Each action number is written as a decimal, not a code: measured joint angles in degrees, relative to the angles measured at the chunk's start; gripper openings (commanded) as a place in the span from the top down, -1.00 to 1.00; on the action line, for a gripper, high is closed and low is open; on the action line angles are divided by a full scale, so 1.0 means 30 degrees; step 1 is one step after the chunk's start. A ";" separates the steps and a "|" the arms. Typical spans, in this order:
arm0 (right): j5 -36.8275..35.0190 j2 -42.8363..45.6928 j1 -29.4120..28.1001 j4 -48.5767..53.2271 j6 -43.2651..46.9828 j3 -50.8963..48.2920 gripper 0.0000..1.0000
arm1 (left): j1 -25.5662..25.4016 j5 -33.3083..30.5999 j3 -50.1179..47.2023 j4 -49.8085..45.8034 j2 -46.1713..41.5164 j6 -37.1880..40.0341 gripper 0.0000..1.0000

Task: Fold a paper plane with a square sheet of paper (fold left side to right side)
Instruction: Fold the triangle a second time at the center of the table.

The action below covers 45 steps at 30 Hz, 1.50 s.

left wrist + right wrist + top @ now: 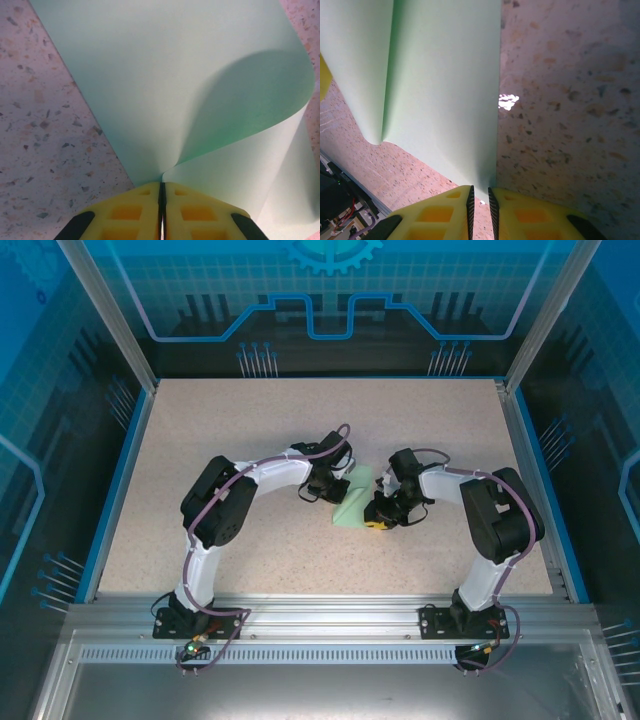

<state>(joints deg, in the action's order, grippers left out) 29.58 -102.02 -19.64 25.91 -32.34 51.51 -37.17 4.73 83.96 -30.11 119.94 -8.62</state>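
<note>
Between both arms' jaws, seen from above, the square sheet of paper (352,500) lies with its long axis running away from the bases. Left wrist: the left jaws press together on its curled-over corner, sheet straight ahead. Right wrist: the right jaws stand slightly open around its corner, sheet ahead and leftward.

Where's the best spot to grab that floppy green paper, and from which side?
Pinch the thin pale mint-green sheet of paper at its raised left edge, coming in low from the left. Most of it lies flat on the speckled table, but that edge curls up, leaving room for fingers.
</note>
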 measured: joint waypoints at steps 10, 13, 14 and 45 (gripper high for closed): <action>0.0000 0.0000 0.0000 0.0007 0.0000 0.0000 0.60 | 0.0000 0.0007 0.0000 0.0000 -0.0204 0.0000 0.81; 0.0000 -0.0007 0.0000 0.0007 0.0000 0.0000 0.60 | 0.0000 0.0007 0.0000 0.0007 -0.0262 0.0007 0.81; 0.0000 -0.0007 0.0000 0.0007 0.0000 0.0000 0.60 | 0.0000 0.0007 0.0000 0.0000 -0.0270 0.0000 0.82; 0.0066 -0.0124 0.0000 0.0153 0.0000 0.0124 0.60 | 0.0000 0.0015 0.0087 0.0015 -0.0284 0.0000 0.83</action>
<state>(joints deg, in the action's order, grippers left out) 29.78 -102.39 -19.64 26.37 -32.34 51.88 -37.17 4.78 84.23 -30.06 119.09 -8.62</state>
